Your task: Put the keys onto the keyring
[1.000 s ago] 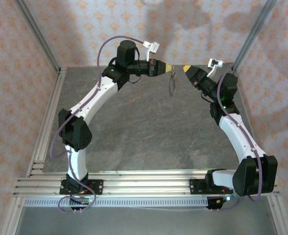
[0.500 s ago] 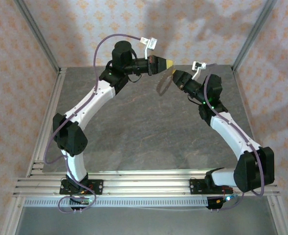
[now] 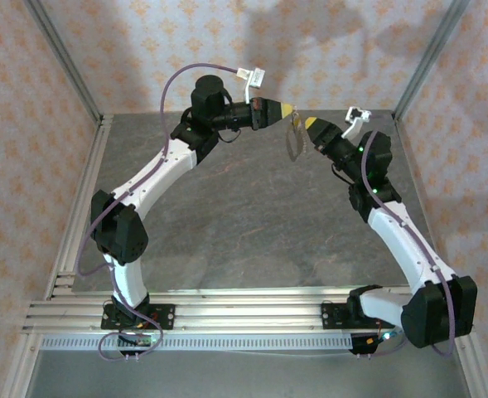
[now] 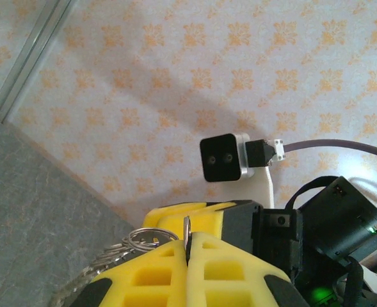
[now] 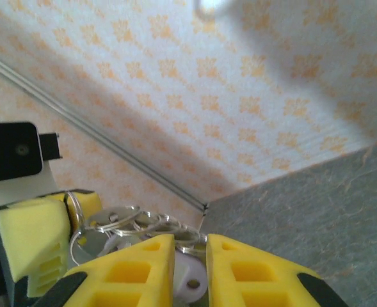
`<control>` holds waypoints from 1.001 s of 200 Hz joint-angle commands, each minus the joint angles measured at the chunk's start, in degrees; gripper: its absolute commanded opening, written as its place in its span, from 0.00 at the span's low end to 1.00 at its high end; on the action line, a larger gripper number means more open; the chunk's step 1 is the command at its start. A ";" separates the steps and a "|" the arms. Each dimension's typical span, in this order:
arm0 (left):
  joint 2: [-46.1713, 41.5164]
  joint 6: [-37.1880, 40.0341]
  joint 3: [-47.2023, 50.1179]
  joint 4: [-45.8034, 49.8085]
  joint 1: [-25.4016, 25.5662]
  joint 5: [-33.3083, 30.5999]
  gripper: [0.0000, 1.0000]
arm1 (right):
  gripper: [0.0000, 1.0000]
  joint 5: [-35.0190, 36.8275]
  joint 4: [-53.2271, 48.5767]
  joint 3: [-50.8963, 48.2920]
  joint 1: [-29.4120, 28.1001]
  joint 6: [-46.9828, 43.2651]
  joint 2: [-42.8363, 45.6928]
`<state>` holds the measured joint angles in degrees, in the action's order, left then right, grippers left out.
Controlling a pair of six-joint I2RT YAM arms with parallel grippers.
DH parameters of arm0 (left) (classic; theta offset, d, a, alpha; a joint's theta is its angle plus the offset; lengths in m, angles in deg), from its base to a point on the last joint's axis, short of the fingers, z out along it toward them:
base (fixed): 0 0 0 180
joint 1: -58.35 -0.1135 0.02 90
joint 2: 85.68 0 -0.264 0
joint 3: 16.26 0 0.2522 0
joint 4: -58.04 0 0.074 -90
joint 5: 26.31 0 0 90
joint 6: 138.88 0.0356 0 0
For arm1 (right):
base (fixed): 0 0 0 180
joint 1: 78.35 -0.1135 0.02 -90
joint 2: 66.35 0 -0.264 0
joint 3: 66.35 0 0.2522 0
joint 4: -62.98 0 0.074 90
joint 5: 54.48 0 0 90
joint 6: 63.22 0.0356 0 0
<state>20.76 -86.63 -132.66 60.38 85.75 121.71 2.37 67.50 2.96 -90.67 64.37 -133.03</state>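
Note:
Both grippers meet in the air above the back of the table. My left gripper [image 3: 286, 110] [image 4: 188, 238] is shut on a thin metal edge of the keyring [image 3: 294, 142], whose silvery loops [image 4: 142, 241] bunch just left of its yellow fingers [image 4: 156, 268]. The keyring dangles between the two gripper tips. My right gripper [image 3: 309, 124] [image 5: 190, 246] is closing on the keys, one small key with a pale lilac head [image 5: 192, 281] showing between its fingers [image 5: 134, 268]. The loops [image 5: 143, 219] lie right in front of that key.
The grey table [image 3: 252, 224] lies well below both grippers. Patterned walls [image 3: 326, 50] and metal corner posts [image 3: 430, 54] close the back and sides. An aluminium rail [image 3: 244, 311] runs along the near edge by the arm bases.
The right gripper swung left toward the keyring, then drew back a little with its tip close beside it. The left gripper shifted slightly while holding the ring.

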 commanded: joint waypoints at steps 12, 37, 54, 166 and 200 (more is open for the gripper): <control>-3.34 -1.00 0.55 -4.49 0.60 -0.27 0.00 | 0.19 0.51 0.22 3.49 0.08 -0.45 0.41; -3.68 -1.40 1.11 -5.36 0.59 -0.69 0.00 | 0.19 -0.92 1.98 5.08 -0.58 1.35 -0.84; -3.78 -1.53 1.38 -5.69 0.59 -0.98 0.00 | 0.17 -1.13 3.34 5.61 -1.88 2.20 -2.22; -4.28 -2.67 2.76 -7.39 0.95 -2.88 0.00 | 0.13 -0.98 5.83 5.53 -8.70 2.46 -7.28; -4.55 -3.33 3.67 -8.35 0.92 -4.23 0.00 | 0.14 -0.35 4.25 5.49 -8.73 1.14 -6.29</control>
<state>19.03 -88.82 -129.64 56.76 85.75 118.54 2.76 71.48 7.33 -98.58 67.08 -140.63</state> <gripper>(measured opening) 0.043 0.136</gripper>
